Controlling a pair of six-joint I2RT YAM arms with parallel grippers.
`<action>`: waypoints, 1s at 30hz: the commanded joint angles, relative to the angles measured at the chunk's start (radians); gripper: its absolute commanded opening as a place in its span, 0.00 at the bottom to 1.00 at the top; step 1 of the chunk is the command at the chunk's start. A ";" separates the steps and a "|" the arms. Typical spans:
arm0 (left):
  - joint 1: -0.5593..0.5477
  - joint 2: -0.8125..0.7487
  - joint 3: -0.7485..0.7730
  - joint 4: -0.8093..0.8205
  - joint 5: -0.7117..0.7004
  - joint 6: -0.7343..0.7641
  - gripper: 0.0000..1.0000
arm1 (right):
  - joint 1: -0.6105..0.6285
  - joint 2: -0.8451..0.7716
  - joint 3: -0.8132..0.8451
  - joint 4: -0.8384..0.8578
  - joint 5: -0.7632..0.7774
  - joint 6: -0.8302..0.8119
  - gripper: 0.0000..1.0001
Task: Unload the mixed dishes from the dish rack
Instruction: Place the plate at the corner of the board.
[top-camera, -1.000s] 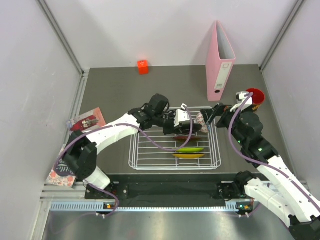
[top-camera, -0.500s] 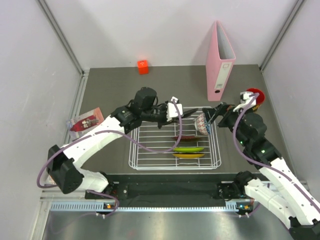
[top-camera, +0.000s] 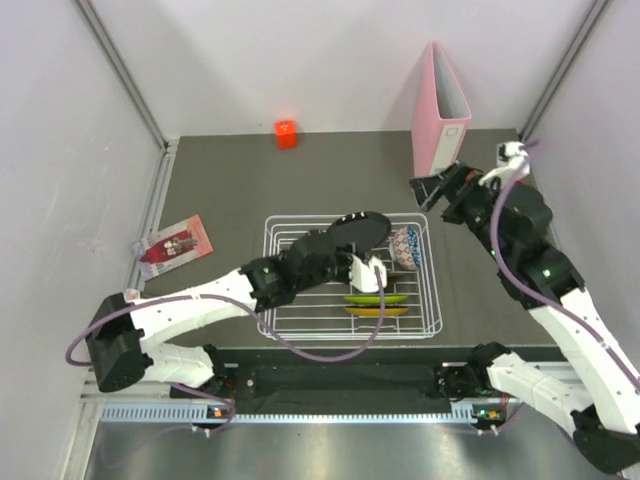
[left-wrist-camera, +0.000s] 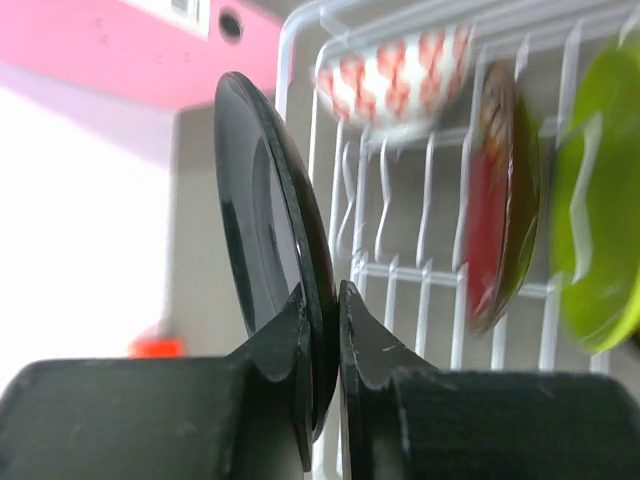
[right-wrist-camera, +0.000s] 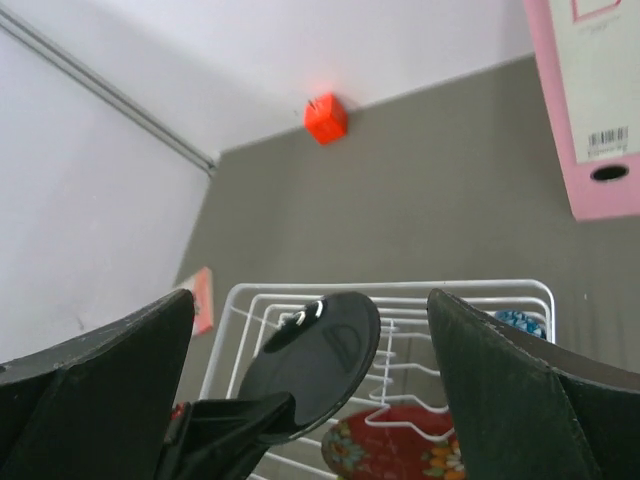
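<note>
My left gripper (top-camera: 325, 252) is shut on the rim of a black plate (top-camera: 347, 234) and holds it tilted above the white wire dish rack (top-camera: 268, 300). In the left wrist view the fingertips (left-wrist-camera: 322, 300) pinch the black plate (left-wrist-camera: 265, 240) edge-on. A blue-white bowl (top-camera: 405, 247), a lime green plate (top-camera: 380, 299) and a gold plate (top-camera: 378, 312) stand in the rack. The dark red plate (left-wrist-camera: 500, 230) stands beside the green plate (left-wrist-camera: 600, 220). My right gripper (top-camera: 435, 188) is open and empty, raised behind the rack's right end. The cup is hidden.
A pink binder (top-camera: 440, 120) stands upright behind the rack at the right. A small orange-red cube (top-camera: 286, 133) sits at the back. A printed card (top-camera: 172, 243) lies left of the rack. Grey walls close in both sides.
My left gripper has lifted the black plate out of the rack and holds it above the rack. My right gripper has risen and drawn back toward the binder.
</note>
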 joint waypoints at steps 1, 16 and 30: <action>-0.083 -0.002 -0.130 0.273 -0.377 0.281 0.00 | 0.011 0.140 0.159 -0.201 -0.046 -0.017 1.00; -0.258 0.017 -0.414 0.933 -0.616 0.676 0.00 | 0.011 0.218 -0.007 -0.140 -0.295 -0.065 1.00; -0.310 0.002 -0.402 0.855 -0.570 0.529 0.00 | 0.011 0.195 -0.152 0.183 -0.479 0.041 0.75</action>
